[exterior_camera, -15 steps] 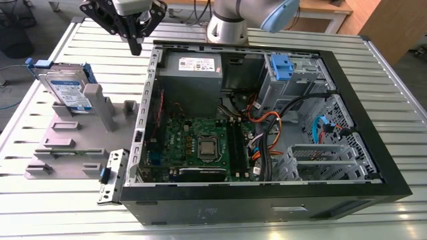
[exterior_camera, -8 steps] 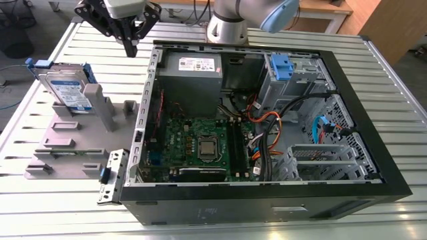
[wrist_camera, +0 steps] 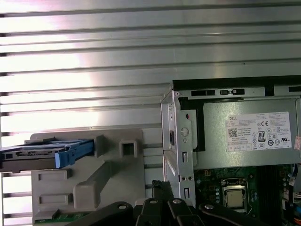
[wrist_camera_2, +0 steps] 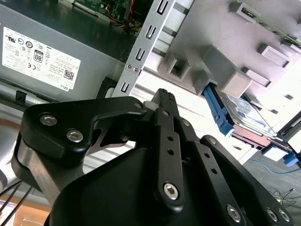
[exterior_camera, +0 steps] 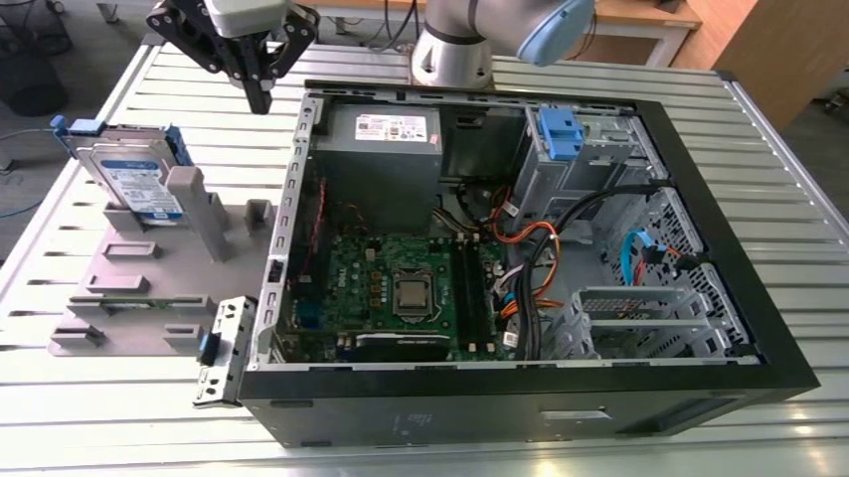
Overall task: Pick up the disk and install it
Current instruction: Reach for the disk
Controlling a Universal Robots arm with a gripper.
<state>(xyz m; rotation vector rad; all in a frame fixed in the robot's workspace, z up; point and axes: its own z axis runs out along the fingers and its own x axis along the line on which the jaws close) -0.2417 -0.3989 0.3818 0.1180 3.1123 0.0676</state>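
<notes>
The disk (exterior_camera: 133,187) is a silver drive with a white-and-blue label and blue side rails. It stands on edge in a grey fixture (exterior_camera: 139,288) at the exterior view's left, beside the open computer case (exterior_camera: 531,407). My gripper (exterior_camera: 258,99) hangs above the table's far side, between the disk and the case's rear corner, to the exterior view's right of the disk and apart from it. Its fingers point down, pressed together with nothing between them. Both wrist views show the disk (wrist_camera_2: 244,110) (wrist_camera: 33,159) sitting in the fixture (wrist_camera_2: 225,52) (wrist_camera: 108,174), away from the gripper (wrist_camera_2: 162,94) (wrist_camera: 162,184).
Inside the case are a grey power-supply box with a white sticker (exterior_camera: 385,139) (wrist_camera_2: 47,52) (wrist_camera: 249,136), a green motherboard (exterior_camera: 398,288), cables, and a drive bay with a blue latch (exterior_camera: 560,134). The slatted metal table (exterior_camera: 796,199) surrounds the case. The arm's base (exterior_camera: 451,50) stands behind it.
</notes>
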